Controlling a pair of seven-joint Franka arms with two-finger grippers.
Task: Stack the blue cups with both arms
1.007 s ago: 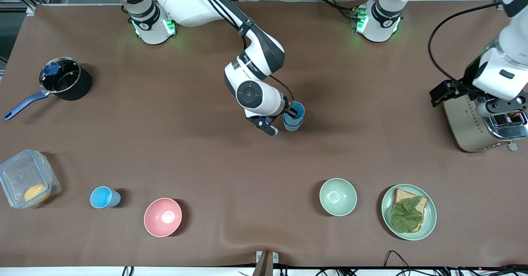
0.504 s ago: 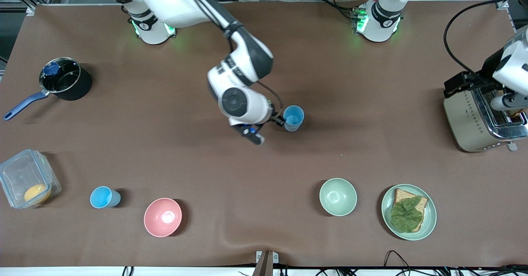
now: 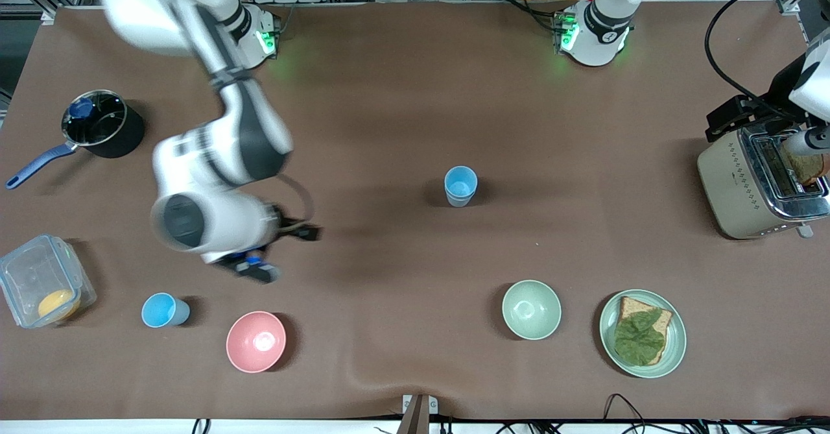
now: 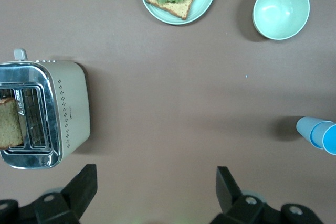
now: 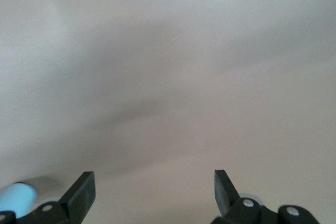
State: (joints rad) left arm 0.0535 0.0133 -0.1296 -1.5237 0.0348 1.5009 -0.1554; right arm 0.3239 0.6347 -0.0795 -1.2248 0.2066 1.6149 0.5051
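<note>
Two blue cups (image 3: 461,186) stand nested mid-table, a sky-blue one inside a paler one; they also show in the left wrist view (image 4: 317,134). A third sky-blue cup (image 3: 165,310) stands alone toward the right arm's end, nearer the front camera; part of a blue cup shows in the right wrist view (image 5: 16,199). My right gripper (image 3: 301,233) is open and empty (image 5: 152,182) over bare table between the stack and the lone cup. My left gripper (image 4: 156,182) is open and empty, high up by the toaster.
A pink bowl (image 3: 256,342) sits beside the lone cup. A pale green bowl (image 3: 532,309) and a plate with toast and lettuce (image 3: 642,333) lie nearer the camera. A toaster (image 3: 758,184), a pot (image 3: 102,122) and a clear box (image 3: 42,290) stand at the table's ends.
My right gripper let go of the nested cups and swung away toward the right arm's end of the table. The left arm shifted slightly above the toaster.
</note>
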